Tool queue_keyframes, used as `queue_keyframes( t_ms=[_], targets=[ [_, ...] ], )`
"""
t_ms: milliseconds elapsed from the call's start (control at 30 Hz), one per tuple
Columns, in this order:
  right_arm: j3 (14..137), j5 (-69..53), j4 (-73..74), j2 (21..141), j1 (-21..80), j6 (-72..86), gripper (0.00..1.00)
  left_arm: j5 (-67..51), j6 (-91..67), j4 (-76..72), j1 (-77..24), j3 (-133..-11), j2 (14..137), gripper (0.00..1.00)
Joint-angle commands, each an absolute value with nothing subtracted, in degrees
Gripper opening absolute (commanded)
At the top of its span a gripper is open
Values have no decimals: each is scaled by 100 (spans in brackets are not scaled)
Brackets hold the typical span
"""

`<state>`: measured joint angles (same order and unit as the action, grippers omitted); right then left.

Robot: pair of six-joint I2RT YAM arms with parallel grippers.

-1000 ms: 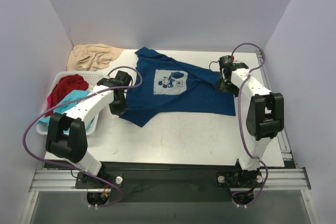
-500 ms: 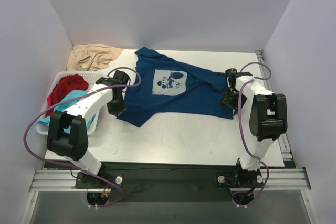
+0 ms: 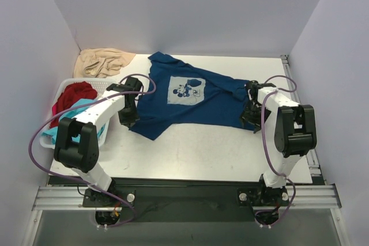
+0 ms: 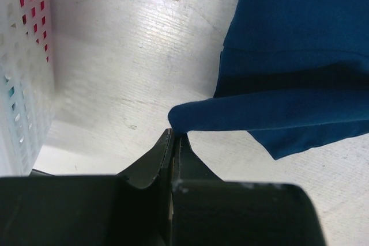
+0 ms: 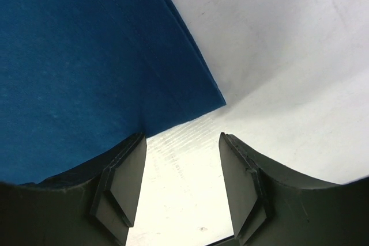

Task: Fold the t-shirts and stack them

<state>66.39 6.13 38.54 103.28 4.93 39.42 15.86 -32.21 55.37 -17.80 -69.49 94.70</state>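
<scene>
Navy t-shirt (image 3: 207, 105) lies spread mid-worktop (image 3: 190, 154), pale blue cartoon print (image 3: 185, 89) up, slightly skewed. Left tool (image 4: 174, 136) clamped on its raised left edge. Right tool (image 5: 181, 139) open over the right hem corner. Red t-shirt (image 3: 74, 93) in the basket (image 3: 104, 87).

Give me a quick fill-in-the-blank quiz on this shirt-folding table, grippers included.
1. The left gripper is ____ on a fold of the navy t-shirt.
2. The right gripper stands ____ at that shirt's corner, holding nothing.
3. The red t-shirt lies ____ the white basket.
Missing words: shut; open; in.
</scene>
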Motion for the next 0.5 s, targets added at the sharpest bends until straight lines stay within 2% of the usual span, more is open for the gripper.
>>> queue_keyframes(
  t_ms=[0,467],
  targets=[
    [6890,870,4157,10239,457,3973,54,1547,-3120,5484,-1714,-7207,9448,0],
    [6662,546,3806,10379,27,3859,55,1494,-3120,5555,-1626,-7216,9536,0]
  ],
)
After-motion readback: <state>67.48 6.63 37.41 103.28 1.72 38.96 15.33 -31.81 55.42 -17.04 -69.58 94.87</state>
